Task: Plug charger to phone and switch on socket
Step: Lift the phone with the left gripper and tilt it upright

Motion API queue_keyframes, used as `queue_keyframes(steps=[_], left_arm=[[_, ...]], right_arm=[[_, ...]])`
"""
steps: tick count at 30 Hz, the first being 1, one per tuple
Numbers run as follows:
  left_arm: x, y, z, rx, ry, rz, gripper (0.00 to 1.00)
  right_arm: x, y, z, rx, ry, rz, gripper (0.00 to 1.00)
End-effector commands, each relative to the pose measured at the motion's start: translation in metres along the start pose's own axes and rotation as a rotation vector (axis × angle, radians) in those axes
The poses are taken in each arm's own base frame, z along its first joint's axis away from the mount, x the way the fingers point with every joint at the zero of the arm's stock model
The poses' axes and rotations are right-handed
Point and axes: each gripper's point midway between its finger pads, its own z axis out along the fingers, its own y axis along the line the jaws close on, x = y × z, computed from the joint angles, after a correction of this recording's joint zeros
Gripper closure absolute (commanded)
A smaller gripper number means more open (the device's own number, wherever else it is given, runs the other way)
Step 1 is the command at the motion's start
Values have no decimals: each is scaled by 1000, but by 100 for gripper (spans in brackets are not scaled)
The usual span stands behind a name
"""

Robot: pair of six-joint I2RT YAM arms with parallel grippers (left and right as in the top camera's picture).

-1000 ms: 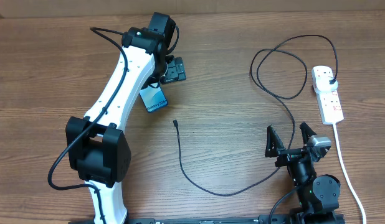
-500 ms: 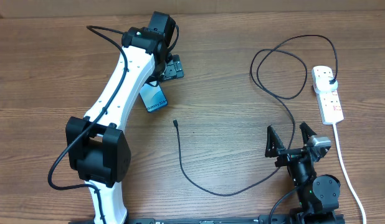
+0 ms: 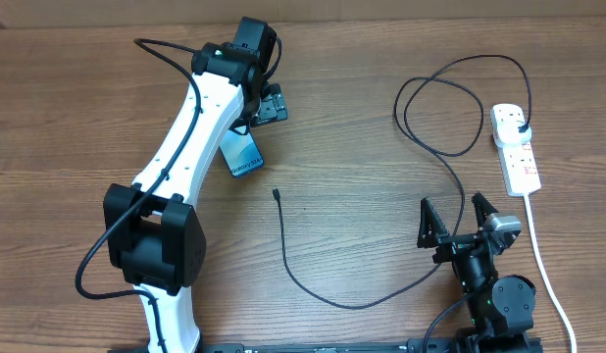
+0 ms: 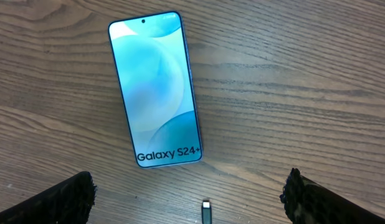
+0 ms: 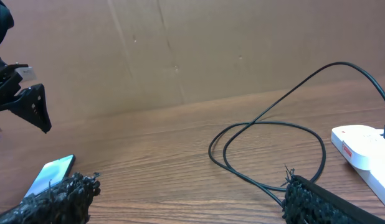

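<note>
The phone [image 3: 244, 155] lies flat on the wooden table, its blue-cyan screen up; the left wrist view shows it too [image 4: 156, 87], with dark text at its near end. My left gripper [image 3: 268, 104] hovers just beyond it, open and empty [image 4: 189, 186]. The charger's black cable [image 3: 328, 294] curves across the table. Its connector tip [image 3: 276, 194] lies loose near the phone's text end [image 4: 207, 210]. Its plug [image 3: 520, 125] sits in the white socket strip [image 3: 516, 157]. My right gripper [image 3: 458, 222] is open and empty near the front edge.
The cable makes a double loop [image 5: 273, 143] left of the socket strip [image 5: 361, 146]. The strip's white cord [image 3: 548, 270] runs to the front edge beside my right arm. A brown cardboard wall [image 5: 180, 50] stands behind the table.
My left gripper has shifted slightly left and toward the far edge above the phone. The phone, cable and right arm have not moved.
</note>
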Motion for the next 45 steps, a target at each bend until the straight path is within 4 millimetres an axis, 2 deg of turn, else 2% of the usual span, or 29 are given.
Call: queue_keyframes(steps=[1,8,15,21,24,31,39,42,45], left_arm=[[-1,6,2,-22,-6,-13,1],[-3,4,7,-14,-18,-16,1],[-22,-7,6,29,-94,-22,0],[-34,0,13,-16,-170,-49,0],[-33,4,26,-40,-180,-55,0],[-17,9,69,-65,-153,-62,0],[15,7,124,6,56,-63,0],[25,11,137,15,119,-75,0],[30,17,141,0,145,-79,0]], right_arm=[[1,0,0,1,-6,2,0],[1,0,0,1,-6,2,0],[1,0,0,1,-6,2,0],[1,0,0,1,-6,2,0],[1,0,0,0,-6,2,0],[1,0,0,1,-6,2,0],[1,0,0,1,-6,2,0],[1,0,0,1,-6,2,0],[1,0,0,1,-6,2,0]])
